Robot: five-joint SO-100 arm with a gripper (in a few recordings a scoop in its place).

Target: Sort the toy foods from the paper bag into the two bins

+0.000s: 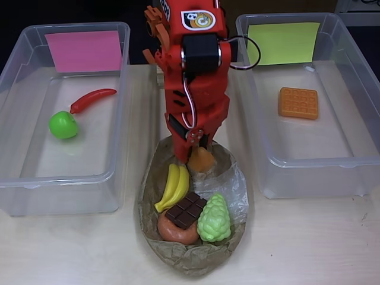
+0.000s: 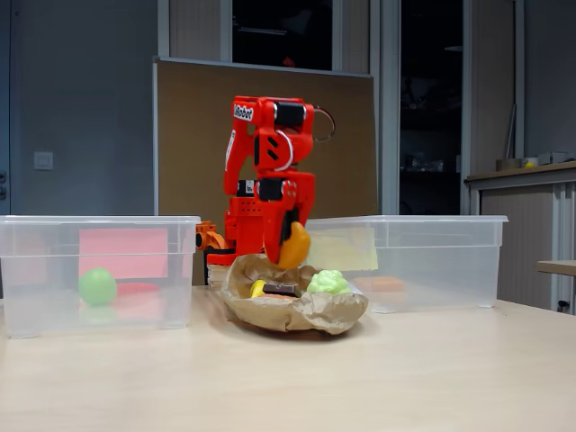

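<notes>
We see the red two-finger gripper (image 1: 199, 151) clamped on the tan crescent-shaped toy croissant (image 1: 202, 159), at the far rim of the crumpled brown paper bag (image 1: 193, 258). Fixed view adds height: croissant (image 2: 293, 246) hangs just above the bag rim (image 2: 297, 315), not touching.

Overhead: bag holds the yellow plastic bananas (image 1: 174, 186), brown segmented chocolate bar (image 1: 186, 209), orange-brown ring donut (image 1: 175, 230), pale green bumpy grapes (image 1: 214, 218).

Left clear plastic tub with pink sheet (image 1: 18, 178) holds the round green apple (image 1: 63, 124) and curved red chili (image 1: 92, 99), touching or nearly. Right clear tub with yellow-green sheet (image 1: 362, 172) holds the square orange waffle (image 1: 298, 103).

Bag sits between the tubs, near both inner walls. Both tub floors mostly bare; open pale tabletop (image 2: 432, 378) in front.
</notes>
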